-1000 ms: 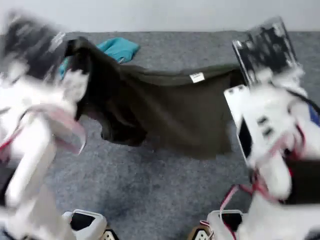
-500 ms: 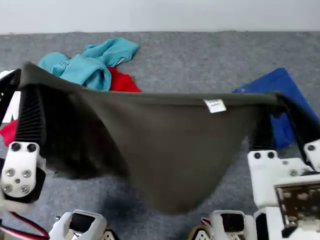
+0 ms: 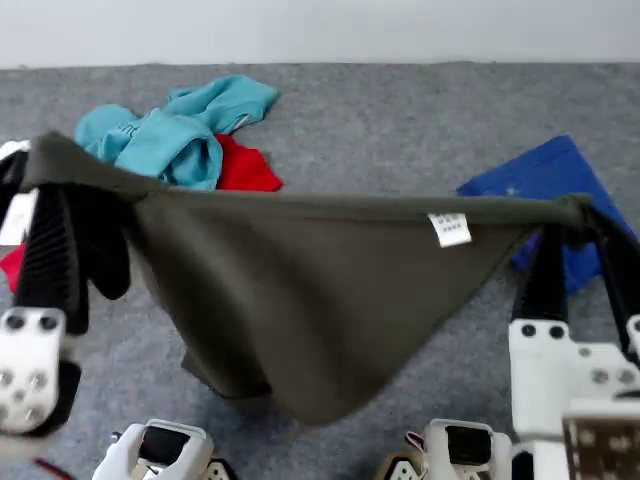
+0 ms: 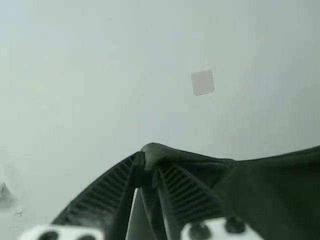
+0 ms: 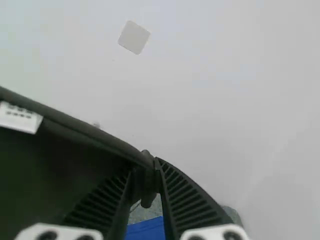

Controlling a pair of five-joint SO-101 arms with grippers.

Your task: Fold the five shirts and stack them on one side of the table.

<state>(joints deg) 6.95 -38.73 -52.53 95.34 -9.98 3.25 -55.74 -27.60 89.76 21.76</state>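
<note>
The left gripper [image 4: 146,161] is clamped tight on one upper corner of the olive shirt [image 3: 320,290], its ribbed black fingers [image 4: 112,187] pressed together on a bunched knob of cloth. The right gripper [image 5: 145,174] pinches the opposite corner in the same way, with the shirt's top edge running off from its tips as a taut dark band. Between the two arms the olive shirt is held up in the air above the grey table [image 3: 400,110], its upper hem stretched nearly straight from side to side and the body sagging into a loose point near the arm bases; I cannot tell whether that low point touches the table. A white label [image 3: 450,228] hangs from the hem, nearer the right gripper. On the table beyond the left end of the hem, a teal shirt [image 3: 170,135] lies crumpled, with a red shirt [image 3: 245,168] touching it and partly tucked under it. A blue shirt [image 3: 545,185] lies on the right side, just behind the right gripper's corner. Both wrist views look at a pale wall [image 4: 100,75] with a small square patch [image 4: 202,82].
</note>
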